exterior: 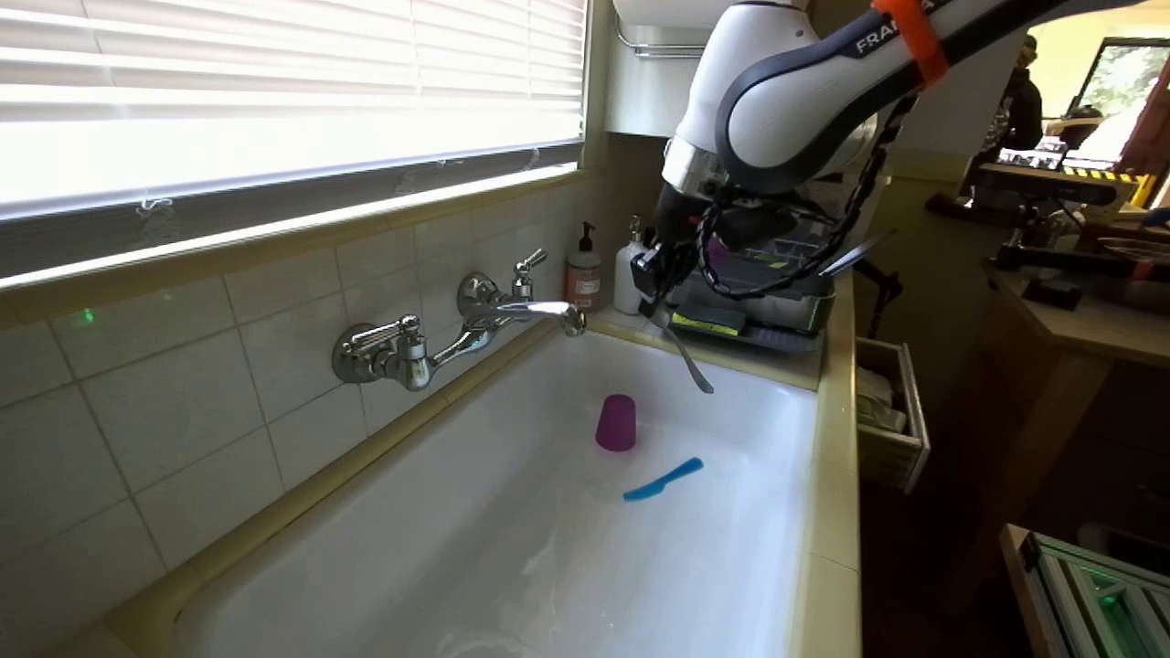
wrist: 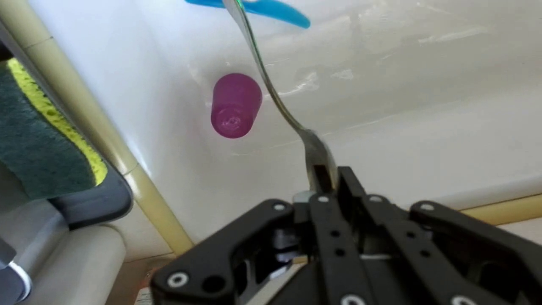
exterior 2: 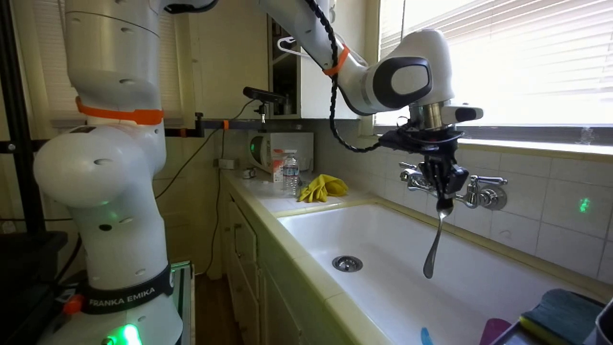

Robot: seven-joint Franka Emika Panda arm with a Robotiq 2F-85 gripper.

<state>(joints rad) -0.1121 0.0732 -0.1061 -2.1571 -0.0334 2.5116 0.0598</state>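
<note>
Steel, thin and curved, the utensil (exterior 2: pixel 434 251) hangs from the end effector (wrist: pixel 335 182), which is narrowed to a pinch on its broad head; the pads hide too much to tell spoon from fork. It lies below the end effector, its long axis steep, the handle's free end lowest, leaning away from the tiled wall (exterior 2: pixel 522 225) and over the sink (exterior: pixel 439 548) without touching it. Below, apart from it, the purple cup (exterior: pixel 616 423) stands in the sink, seemingly mouth down, with the blue knife (exterior: pixel 664 479) flat near it; in the wrist view the handle crosses over the knife. The nearest edge is the sink's end rim, with a soap bottle (exterior: pixel 583 276) and sponge (exterior: pixel 708 319) beyond; the tap (exterior: pixel 539 311) juts from the wall beside. More room runs toward the drain (exterior 2: pixel 347 263).
</note>
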